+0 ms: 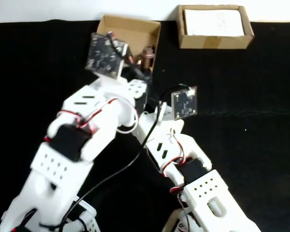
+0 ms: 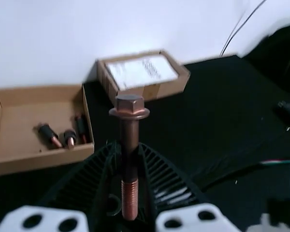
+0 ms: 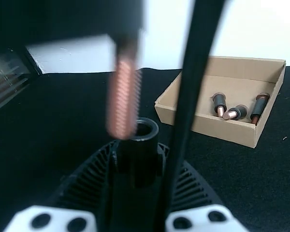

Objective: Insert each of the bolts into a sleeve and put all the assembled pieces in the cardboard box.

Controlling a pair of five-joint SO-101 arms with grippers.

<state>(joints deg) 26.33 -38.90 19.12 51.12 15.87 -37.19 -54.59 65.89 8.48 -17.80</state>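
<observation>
- Left gripper (image 2: 129, 164): closed on a copper bolt (image 2: 129, 108), its head standing out past the fingertips.
- Right gripper (image 3: 137, 162): clamped on a black sleeve (image 3: 145, 140), with the bolt's threaded tip just beside its mouth.
- Cardboard box (image 3: 203, 124): beyond the right gripper, three assembled pieces (image 3: 236, 112) inside.

Left arm (image 1: 53, 169) and right arm (image 1: 208, 188): white perforated shells, black servos (image 1: 70, 140), red, white and black cables (image 1: 111, 179) were noted. Fingers (image 2: 159, 169) were black, ribbed.
</observation>
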